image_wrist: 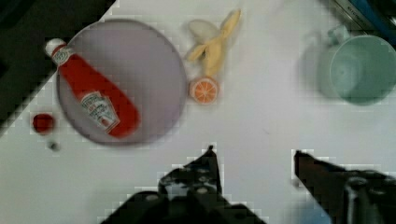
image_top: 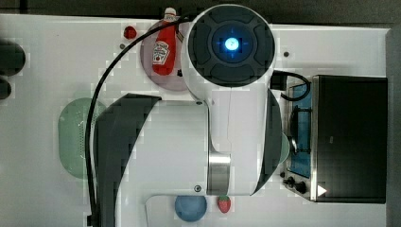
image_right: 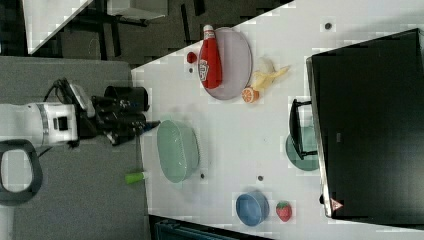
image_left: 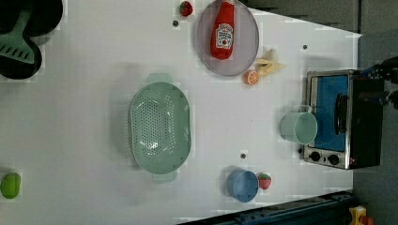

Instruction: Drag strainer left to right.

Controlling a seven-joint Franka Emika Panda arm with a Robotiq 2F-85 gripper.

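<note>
The strainer [image_left: 160,125] sits on the white bench [image_left: 84,93] toward the left view's left of centre, open side up, its long axis running up and down in the left view, with one tab handle at each end (two in all) and holes across its floor. Going rightward in the left view: one grey plate [image_left: 244,47] carries one ketchup bottle [image_left: 222,33] lying along the plate's length, cap toward the left view's top; one small red fruit [image_left: 186,8] lies just beside the plate. Next come one orange half [image_left: 251,77] touching one peeled banana [image_left: 270,65], then one blue bowl [image_left: 242,185] with one strawberry [image_left: 265,181] just beside it. Farther right stands one mint cup [image_left: 299,127] against one toaster oven [image_left: 345,119]. At the left view's far left edge lies one green lime-like piece [image_left: 10,185]. In the wrist view the gripper [image_wrist: 254,161] hangs above bare bench with its two fingers [image_wrist: 205,165] spread apart, holding nothing.
</note>
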